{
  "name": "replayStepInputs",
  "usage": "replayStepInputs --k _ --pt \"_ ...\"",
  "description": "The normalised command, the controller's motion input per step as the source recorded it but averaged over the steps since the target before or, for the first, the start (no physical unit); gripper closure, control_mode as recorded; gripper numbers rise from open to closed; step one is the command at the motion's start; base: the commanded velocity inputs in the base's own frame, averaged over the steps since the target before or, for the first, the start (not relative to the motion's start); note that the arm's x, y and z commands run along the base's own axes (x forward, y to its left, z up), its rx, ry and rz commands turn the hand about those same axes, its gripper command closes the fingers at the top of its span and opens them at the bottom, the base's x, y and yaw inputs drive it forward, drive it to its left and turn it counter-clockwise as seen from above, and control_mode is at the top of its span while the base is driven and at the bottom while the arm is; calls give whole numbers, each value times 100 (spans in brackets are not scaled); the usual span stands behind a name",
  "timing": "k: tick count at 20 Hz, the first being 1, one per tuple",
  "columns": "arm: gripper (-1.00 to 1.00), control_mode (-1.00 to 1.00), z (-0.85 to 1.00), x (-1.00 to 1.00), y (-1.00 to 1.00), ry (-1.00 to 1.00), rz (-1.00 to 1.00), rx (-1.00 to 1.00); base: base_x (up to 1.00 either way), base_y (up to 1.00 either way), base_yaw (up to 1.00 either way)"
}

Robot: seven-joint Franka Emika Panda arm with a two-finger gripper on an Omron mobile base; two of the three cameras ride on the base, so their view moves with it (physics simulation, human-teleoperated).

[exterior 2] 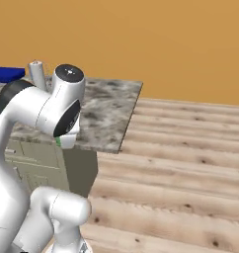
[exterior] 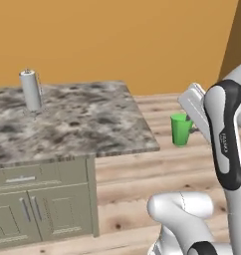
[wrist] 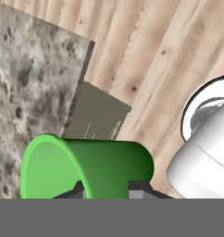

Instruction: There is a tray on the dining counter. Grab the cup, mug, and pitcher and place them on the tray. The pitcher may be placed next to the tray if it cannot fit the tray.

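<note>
Cup (exterior: 180, 129) is held clamped in the pincer (wrist: 104, 187), carried in air at right of the left base frame, clear of the desk (exterior: 67, 124); transport step judged underway, tray (exterior 2: 7, 74) to be reached next.

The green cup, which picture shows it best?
The hand view: the green cup looks big, lying sideways in the gripper. The left base view shows it small, beside the arm. The right base view shows a green sliver.

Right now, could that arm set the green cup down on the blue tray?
Probably not yet. The gripper holds the cup over bare floor, and the tray lies far across the marble counter.
</note>
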Motion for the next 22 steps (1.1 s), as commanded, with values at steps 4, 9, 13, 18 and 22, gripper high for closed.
replayStepInputs --k 4,9,13,18,22 --pt "100 100 0 0 0 0 0 0 49 -100 0" --pt "100 100 0 0 0 0 0 0 13 -100 -4" --pt "100 100 0 0 0 0 0 0 15 -100 -7" --pt "100 100 0 0 0 0 0 0 56 -100 -3" --pt "100 100 0 0 0 0 0 0 92 -100 0"
